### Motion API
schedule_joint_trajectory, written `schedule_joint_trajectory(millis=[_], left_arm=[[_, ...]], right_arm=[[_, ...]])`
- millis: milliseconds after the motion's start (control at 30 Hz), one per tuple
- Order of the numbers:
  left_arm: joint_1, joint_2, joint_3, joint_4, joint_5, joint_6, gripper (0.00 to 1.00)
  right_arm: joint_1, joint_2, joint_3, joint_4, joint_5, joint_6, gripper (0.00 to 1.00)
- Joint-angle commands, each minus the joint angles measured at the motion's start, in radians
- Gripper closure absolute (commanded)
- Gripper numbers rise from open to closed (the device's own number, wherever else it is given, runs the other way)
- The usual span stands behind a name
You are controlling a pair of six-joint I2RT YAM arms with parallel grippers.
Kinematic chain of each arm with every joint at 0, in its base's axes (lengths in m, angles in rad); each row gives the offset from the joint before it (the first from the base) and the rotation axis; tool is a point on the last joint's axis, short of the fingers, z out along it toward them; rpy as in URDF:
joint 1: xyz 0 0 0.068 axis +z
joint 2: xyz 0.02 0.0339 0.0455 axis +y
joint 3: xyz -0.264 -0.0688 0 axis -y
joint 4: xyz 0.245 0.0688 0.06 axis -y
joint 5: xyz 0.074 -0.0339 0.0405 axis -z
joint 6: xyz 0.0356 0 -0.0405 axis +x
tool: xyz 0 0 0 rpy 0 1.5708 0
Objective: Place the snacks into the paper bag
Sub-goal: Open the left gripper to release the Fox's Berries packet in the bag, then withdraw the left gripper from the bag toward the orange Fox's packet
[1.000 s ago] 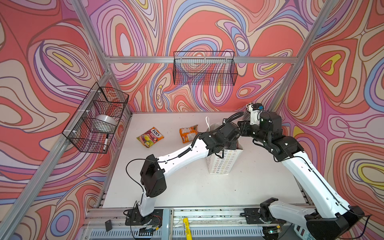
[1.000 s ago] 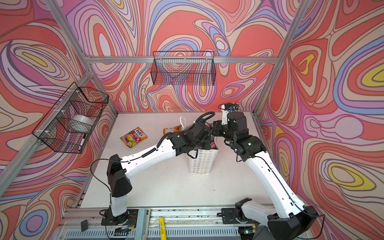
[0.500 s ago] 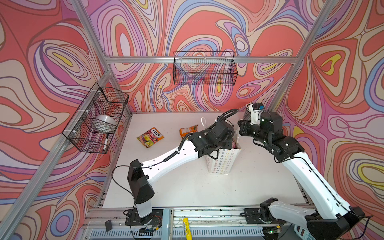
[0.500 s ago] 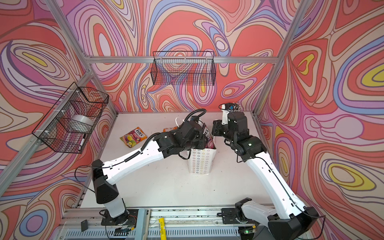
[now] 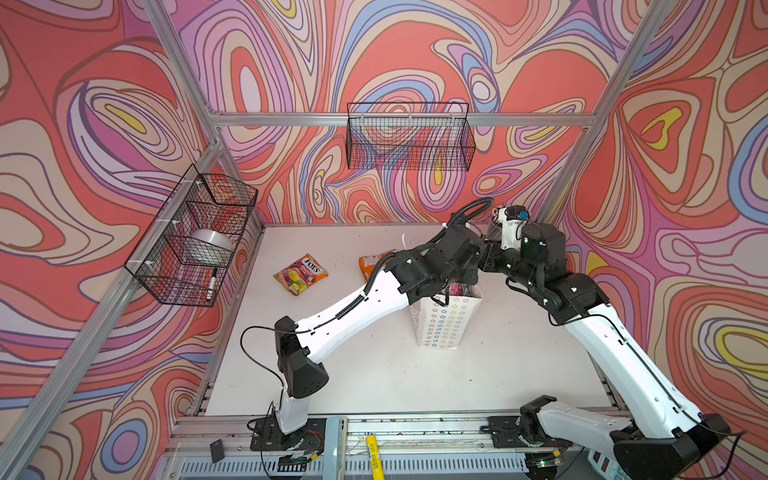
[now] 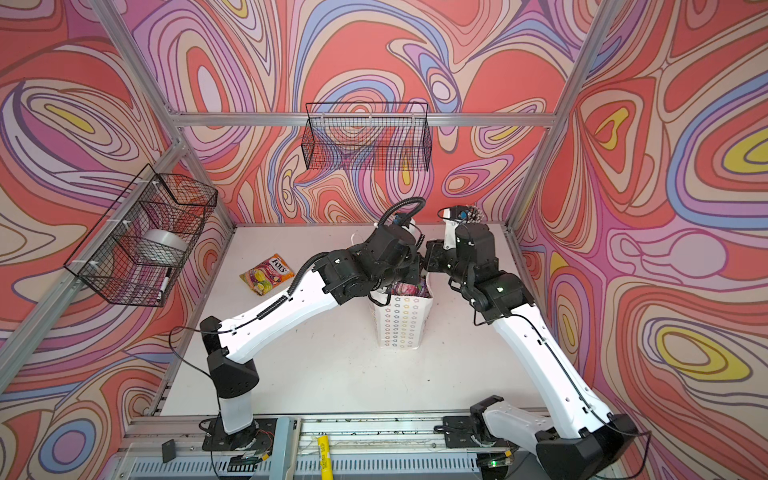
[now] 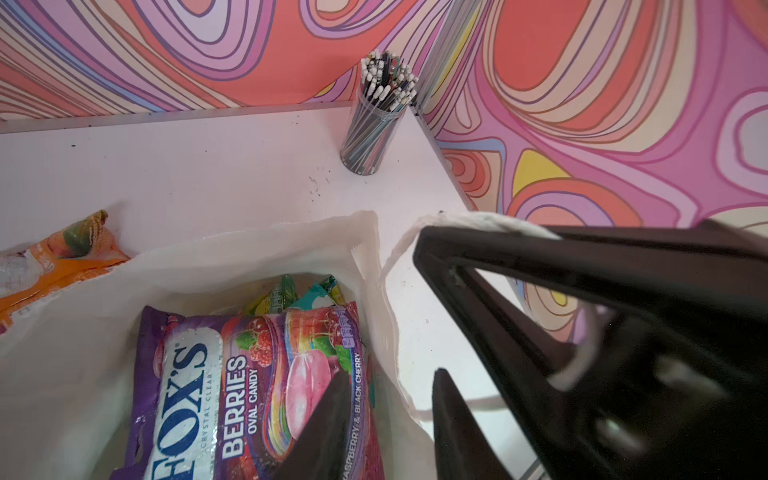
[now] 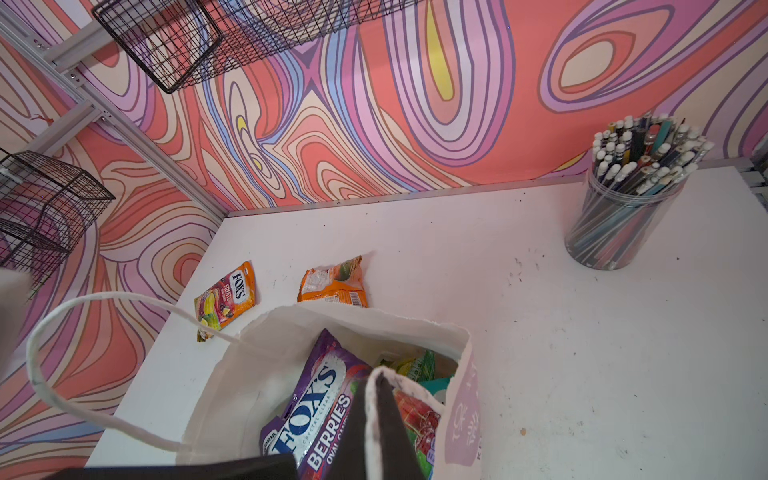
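One purple packet (image 7: 232, 374) under left gripper (image 7: 392, 378)

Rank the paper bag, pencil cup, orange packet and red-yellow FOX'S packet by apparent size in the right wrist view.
1. paper bag, nearest the camera and partly cropped.
2. pencil cup.
3. orange packet and red-yellow FOX'S packet: they look about alike, so unranked.

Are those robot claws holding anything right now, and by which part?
The right gripper pinches the paper bag by its handle. The left gripper hangs open over the bag, its fingers holding nothing.
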Motion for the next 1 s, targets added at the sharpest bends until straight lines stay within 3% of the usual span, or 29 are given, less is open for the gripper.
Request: schedule_joint_trajectory(millis=[0,300,633,900,967], left_arm=[[0.023,0.045,0.021,-0.124,-0.022,-0.003,0.67],[0.078,0.109,-0.036,-0.144,0.066,-0.029,0.63],[0.115,0.241,0.062,-0.246,0.157,-0.022,0.58],[0.118,0.110,0.140,-0.202,0.232,0.008,0.56],[0.119,0.051,0.162,-0.181,0.266,0.027,0.50]], right_arm=[[-0.003,-0.025,0.001,0.047,0.004,-0.001,1.00],[-0.003,-0.019,0.000,0.050,0.000,0.000,1.00],[-0.003,-0.025,-0.004,0.052,0.007,0.000,1.00],[-0.003,-0.025,-0.006,0.053,0.012,0.000,1.00],[-0.003,-0.028,-0.007,0.055,0.016,0.000,1.00]])
